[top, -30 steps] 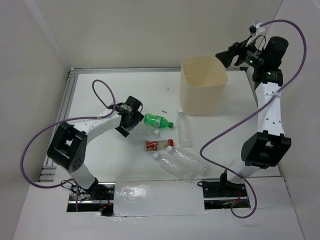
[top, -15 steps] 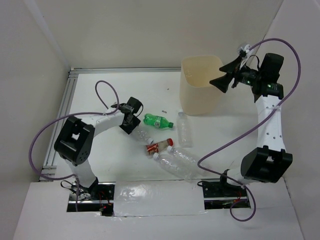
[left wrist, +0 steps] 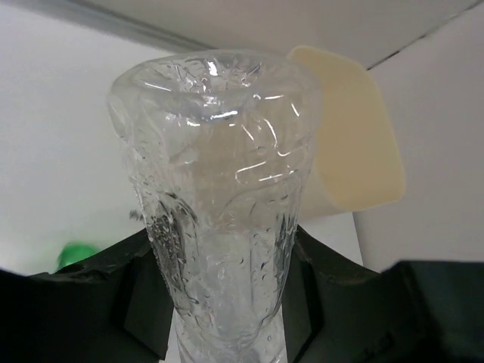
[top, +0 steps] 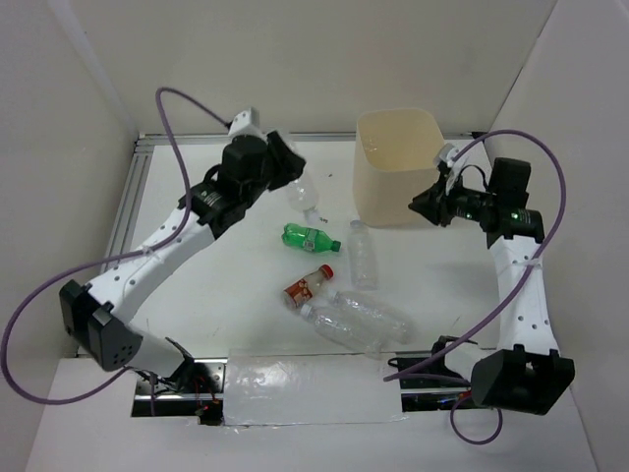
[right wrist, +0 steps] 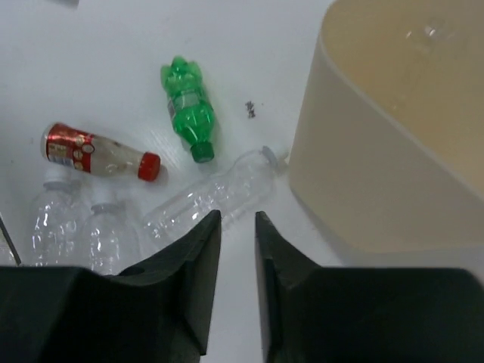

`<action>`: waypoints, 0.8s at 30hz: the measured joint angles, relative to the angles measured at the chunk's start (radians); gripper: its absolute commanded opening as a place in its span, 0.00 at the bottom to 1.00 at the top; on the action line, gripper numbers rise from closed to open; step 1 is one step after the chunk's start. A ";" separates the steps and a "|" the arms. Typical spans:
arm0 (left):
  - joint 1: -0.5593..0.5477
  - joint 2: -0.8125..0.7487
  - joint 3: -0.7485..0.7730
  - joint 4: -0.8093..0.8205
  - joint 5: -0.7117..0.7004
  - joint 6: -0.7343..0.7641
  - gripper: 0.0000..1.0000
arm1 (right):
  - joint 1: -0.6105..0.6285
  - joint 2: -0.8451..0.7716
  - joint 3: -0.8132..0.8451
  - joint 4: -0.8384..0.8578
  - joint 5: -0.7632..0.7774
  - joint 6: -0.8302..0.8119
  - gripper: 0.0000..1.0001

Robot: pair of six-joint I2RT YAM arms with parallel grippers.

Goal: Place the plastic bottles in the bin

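My left fingers (top: pixel 293 169) are clamped on a clear bottle (left wrist: pixel 215 227), lifted off the counter (top: pixel 216 295) left of the bin (top: pixel 398 167). My right fingers (right wrist: pixel 236 227) hover just beside the bin's near wall, nearly closed with only a slim gap and nothing between them. Below lie the green bottle (right wrist: pixel 189 107), the red-capped bottle (right wrist: pixel 98 153) and, I think, three clear ones.

Crinkled clear glossy plastic bottle (left wrist: pixel 215 197); matt beige bin (top: pixel 398 167).
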 measured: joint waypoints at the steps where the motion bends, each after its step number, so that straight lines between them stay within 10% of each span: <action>1: -0.001 0.026 0.030 0.034 0.008 0.021 0.09 | 0.006 -0.014 -0.040 0.000 0.016 -0.005 0.40; 15: -0.067 0.676 0.790 0.449 0.055 0.265 0.22 | 0.036 -0.147 -0.336 -0.005 0.126 -0.035 0.62; 24: -0.143 0.895 0.957 0.531 -0.093 0.420 0.81 | 0.074 -0.154 -0.385 0.016 0.134 -0.018 0.80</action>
